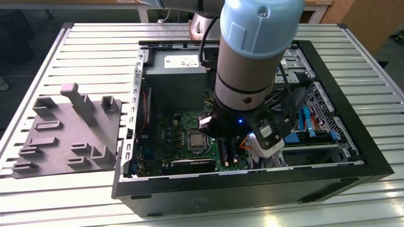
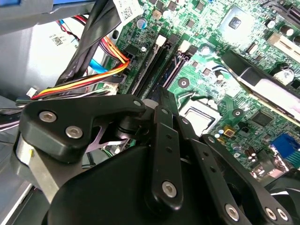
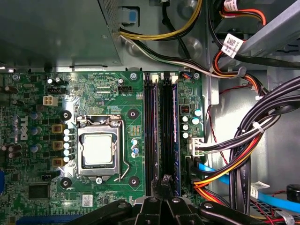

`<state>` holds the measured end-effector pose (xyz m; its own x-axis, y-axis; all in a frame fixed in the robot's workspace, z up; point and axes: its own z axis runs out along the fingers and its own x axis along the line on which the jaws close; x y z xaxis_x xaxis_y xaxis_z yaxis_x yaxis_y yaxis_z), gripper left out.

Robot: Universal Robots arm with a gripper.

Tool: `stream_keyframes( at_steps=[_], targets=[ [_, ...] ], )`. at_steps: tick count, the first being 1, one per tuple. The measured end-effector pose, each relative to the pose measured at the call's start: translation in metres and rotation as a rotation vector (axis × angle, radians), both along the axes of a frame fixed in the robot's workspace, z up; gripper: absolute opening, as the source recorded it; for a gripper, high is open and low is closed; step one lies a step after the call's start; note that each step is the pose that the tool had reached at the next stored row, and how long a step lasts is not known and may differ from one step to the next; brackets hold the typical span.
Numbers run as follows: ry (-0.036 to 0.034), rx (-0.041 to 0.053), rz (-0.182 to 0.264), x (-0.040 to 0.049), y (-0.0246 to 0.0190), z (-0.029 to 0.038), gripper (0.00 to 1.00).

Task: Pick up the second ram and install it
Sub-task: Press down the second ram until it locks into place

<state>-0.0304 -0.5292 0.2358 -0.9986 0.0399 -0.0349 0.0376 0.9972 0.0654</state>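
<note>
Thick black and orange cable bundles (image 3: 243, 154) are crowding one side of the long black memory slots (image 3: 161, 136); the silver processor socket (image 3: 98, 150) is flanking the other.

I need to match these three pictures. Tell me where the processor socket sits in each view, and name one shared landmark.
Exterior view: the processor socket sits on the green board, on the exterior view's left of the memory slots.
Second wrist view: the socket is partly hidden behind black hardware.
First wrist view: the socket is in full sight.
Shared landmark: the memory slots beside it.
</note>
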Motion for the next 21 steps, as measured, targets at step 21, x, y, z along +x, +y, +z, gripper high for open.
stream_keyframes(
  at_steps=[21],
  targets=[
    [0.0, -0.0017, 0.0, 0.0, -0.0009, -0.0045, 0.11]
  ],
)
